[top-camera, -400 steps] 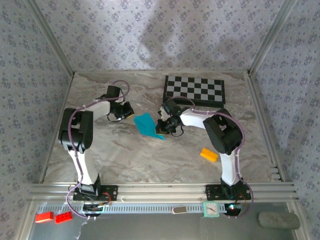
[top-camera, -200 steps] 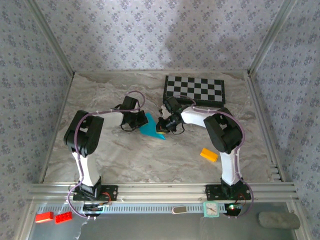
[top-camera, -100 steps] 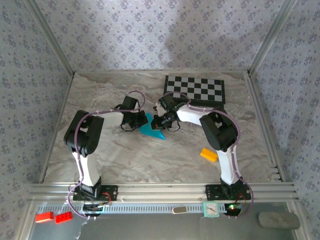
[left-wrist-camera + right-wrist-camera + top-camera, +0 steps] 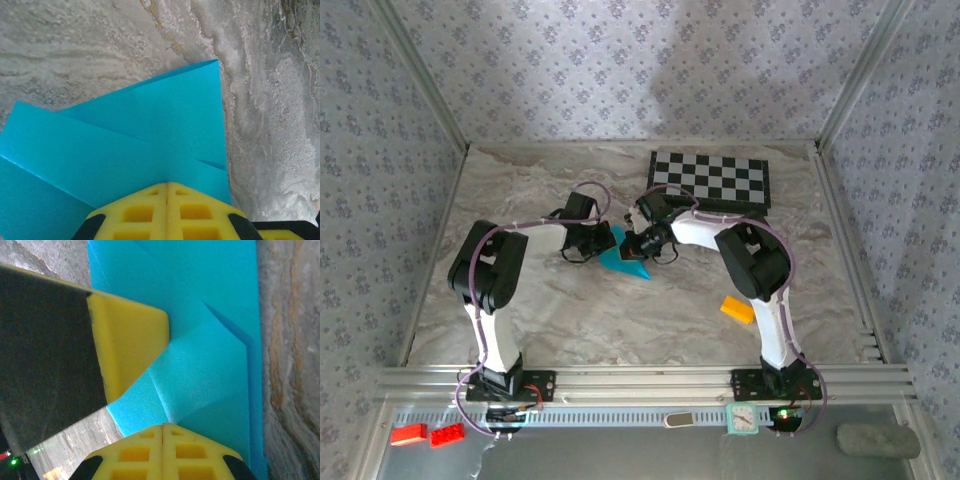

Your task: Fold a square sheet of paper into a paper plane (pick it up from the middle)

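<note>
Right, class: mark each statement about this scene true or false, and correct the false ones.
1. The left gripper and the right gripper are both shut. True.
2. The paper lies on the chessboard. False: it lies on the table, nearer the arms than the chessboard.
3. The paper is folded. True.
4. The right gripper holds the block. False: the block lies alone on the table, and that gripper's tips are at the paper.

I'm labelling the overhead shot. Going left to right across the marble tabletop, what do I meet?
Left gripper → blue paper → right gripper → yellow block
</note>
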You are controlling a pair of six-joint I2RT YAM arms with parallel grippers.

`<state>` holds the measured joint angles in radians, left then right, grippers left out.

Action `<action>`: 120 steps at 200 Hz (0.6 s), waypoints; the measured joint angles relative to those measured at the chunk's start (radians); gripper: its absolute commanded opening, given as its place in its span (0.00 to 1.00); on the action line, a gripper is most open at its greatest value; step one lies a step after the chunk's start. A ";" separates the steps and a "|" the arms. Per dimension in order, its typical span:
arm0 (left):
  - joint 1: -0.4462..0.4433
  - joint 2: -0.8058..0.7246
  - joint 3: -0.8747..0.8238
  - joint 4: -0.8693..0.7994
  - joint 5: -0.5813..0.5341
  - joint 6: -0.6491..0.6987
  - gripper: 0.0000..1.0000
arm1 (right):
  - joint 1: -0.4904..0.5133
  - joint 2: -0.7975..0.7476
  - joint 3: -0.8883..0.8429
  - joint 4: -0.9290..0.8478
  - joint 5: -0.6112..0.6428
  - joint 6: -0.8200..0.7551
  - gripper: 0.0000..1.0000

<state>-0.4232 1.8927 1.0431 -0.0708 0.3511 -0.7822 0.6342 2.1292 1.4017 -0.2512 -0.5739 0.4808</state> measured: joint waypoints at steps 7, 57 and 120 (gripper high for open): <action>0.000 0.001 0.000 0.000 0.000 0.000 0.04 | -0.001 0.006 0.005 0.000 0.000 0.000 0.01; 0.000 0.006 0.005 -0.003 0.000 0.003 0.03 | -0.015 -0.006 -0.051 0.056 -0.032 -0.026 0.01; -0.009 0.011 0.009 -0.003 0.000 0.006 0.03 | -0.029 -0.190 -0.321 0.098 -0.018 -0.061 0.01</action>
<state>-0.4324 1.9038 1.0523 -0.0738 0.3508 -0.7757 0.6056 1.9388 1.0809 -0.1532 -0.5915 0.4198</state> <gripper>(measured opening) 0.048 0.055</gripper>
